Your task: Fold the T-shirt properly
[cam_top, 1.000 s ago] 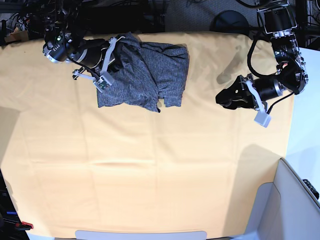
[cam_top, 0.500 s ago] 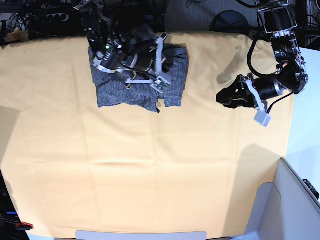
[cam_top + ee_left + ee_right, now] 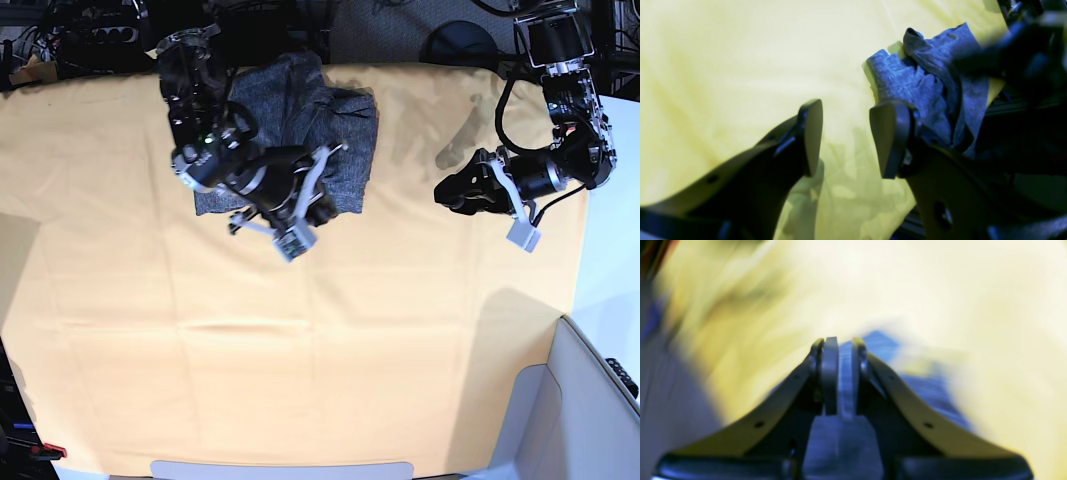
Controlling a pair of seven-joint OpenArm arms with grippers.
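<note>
At the far side of the yellow-orange cloth sheet (image 3: 300,340), left of centre, lies the T-shirt (image 3: 340,135) — a bunched, partly folded heap of heathered dark-blue knit with my right arm over its near edge. My right gripper (image 3: 839,373) has its jaws nearly together with a strip of blue knit showing in the narrow gap; I judge it pinched there, though that view is smeared. My left gripper (image 3: 846,136) hangs well apart to the right, above bare sheet, jaws partly open and holding nothing. The knit looks soft, light and limp — it should drape and sag rather than hold a crease, and may drag on the sheet. I would take it at a hem or shoulder seam, through all layers, not mid-panel.
</note>
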